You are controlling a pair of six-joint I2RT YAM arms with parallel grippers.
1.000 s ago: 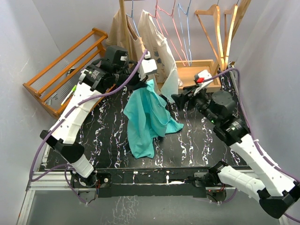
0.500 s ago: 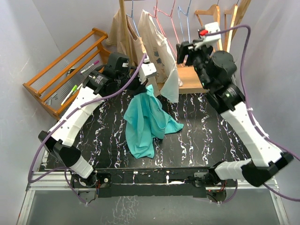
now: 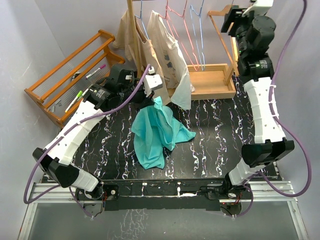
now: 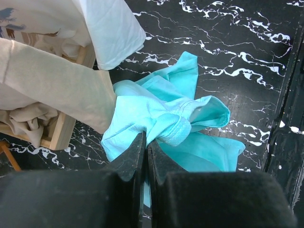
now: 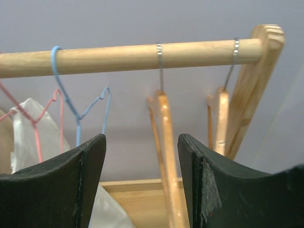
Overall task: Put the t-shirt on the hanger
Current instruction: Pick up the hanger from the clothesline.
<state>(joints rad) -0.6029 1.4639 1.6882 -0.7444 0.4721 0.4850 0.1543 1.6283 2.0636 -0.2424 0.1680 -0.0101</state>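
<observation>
- Tabletop of black marbled material [image 3: 215,140] carries the lower part of the plain teal short-sleeved cloth t-shirt [image 3: 152,135], which lies crumpled a little left of centre, one flap spread out to the right.
- Left gripper [image 4: 145,138] sits just above that heap, at its far end. Its two dark fingers are pressed fully together on a bunched fold of the teal cloth, and the rest of the garment droops from the pinch to the table.
- Cream cloth shirts with small grey print [image 3: 167,55] hang just beyond the left gripper. The hem of one comes down beside the teal fabric.
- Slatted wooden rack [image 3: 70,75] leans at the far left, well apart from the t-shirt.
- Right gripper [image 5: 141,138] is raised high at the far right, its jaws standing partly apart and closed on nothing.
- Light-brown wooden triangular coat hanger [image 5: 165,137] shows in the gap between those fingers, further back, hooked by its metal hook over a round wooden rail [image 5: 118,57].
- Second wooden hanger [image 5: 221,118] hangs just to its right. A thin blue wire hanger [image 5: 71,104] and a pink one [image 5: 35,128] hang to its left.
</observation>
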